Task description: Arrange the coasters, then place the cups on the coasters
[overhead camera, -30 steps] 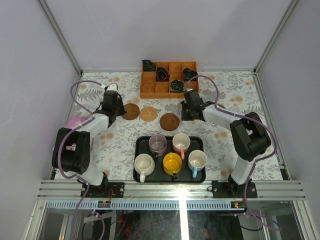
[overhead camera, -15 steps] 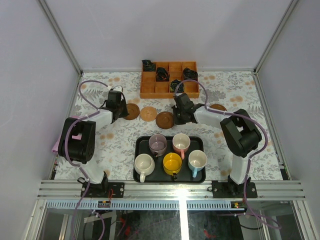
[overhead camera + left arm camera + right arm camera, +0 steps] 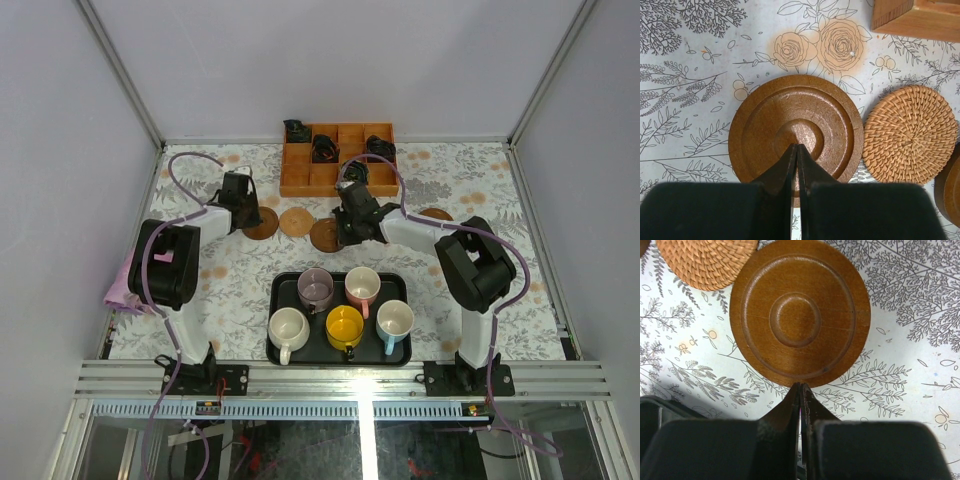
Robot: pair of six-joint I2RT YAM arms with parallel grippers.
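Three coasters lie in a row behind the tray: a dark brown coaster (image 3: 268, 228) (image 3: 790, 120), a tan woven coaster (image 3: 297, 223) (image 3: 910, 133) (image 3: 705, 260), and a second dark brown coaster (image 3: 322, 239) (image 3: 800, 315). Another dark coaster (image 3: 435, 214) lies apart at the right. My left gripper (image 3: 252, 216) (image 3: 797, 146) is shut, its tips over the first dark coaster's centre. My right gripper (image 3: 339, 231) (image 3: 800, 385) is shut, its tips at the near rim of the second dark coaster. Mauve (image 3: 316, 288), pink (image 3: 361, 285), cream (image 3: 288, 328), yellow (image 3: 344, 325) and light blue (image 3: 394, 320) cups stand on the tray.
The black tray (image 3: 277, 290) sits near the front middle of the flowered table. An orange wooden compartment box (image 3: 337, 178) (image 3: 915, 17) with dark items stands at the back, just beyond the coasters. Something pink (image 3: 122, 288) lies at the left edge behind the left arm.
My right gripper swung left, and the dark coaster at its tips slid closer to the tan one. My left gripper moved right onto the left dark coaster. The far-right coaster came further into view.
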